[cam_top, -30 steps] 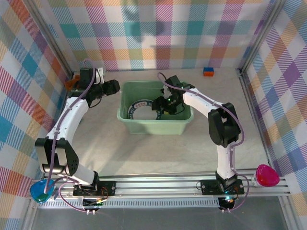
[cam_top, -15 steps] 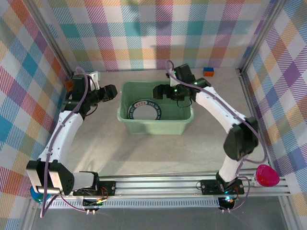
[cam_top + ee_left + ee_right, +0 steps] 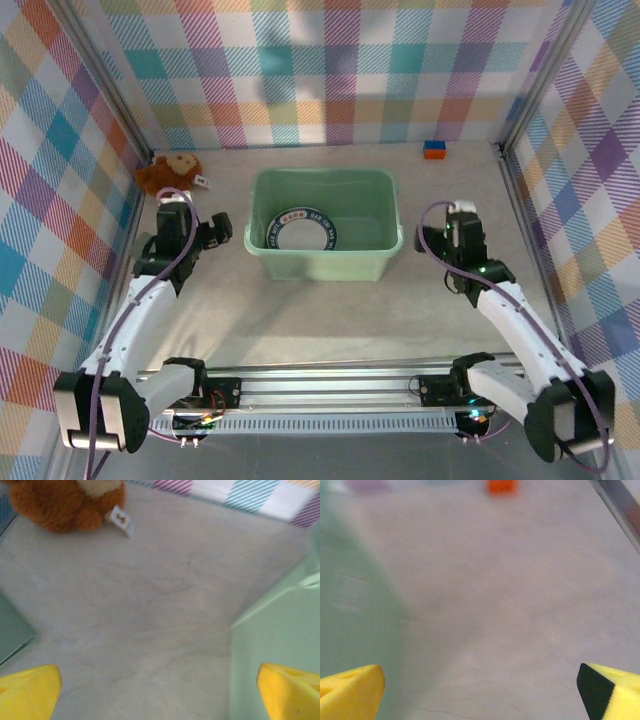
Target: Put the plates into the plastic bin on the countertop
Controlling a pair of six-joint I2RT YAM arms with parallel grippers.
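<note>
Mint plastic bin (image 3: 322, 258) sat mid-desk (image 3: 300, 310), long axis left-right, open side up. One banded plate (image 3: 305, 232) lay flat in its left half. Flanking the bin, left tool (image 3: 212, 231) and right tool (image 3: 462, 216), both spread, empty. Far corners: plush toy (image 3: 168, 172), orange block (image 3: 434, 149).

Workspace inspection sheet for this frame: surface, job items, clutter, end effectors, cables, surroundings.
Surface: countertop speckled grey-beige, no spills seen.
Job's things: plastic bin upright, mid-rear; one dark-rimmed plate flat inside, left half.
Clutter: brown plush toy in the far-left corner; red-and-blue block by the back wall.
End effectors: left end effector open, empty, left of the bin; right end effector open, empty, right of the bin.
Cables: purple cable along each arm, no snag seen.
Surroundings: plaid walls on three sides.
</note>
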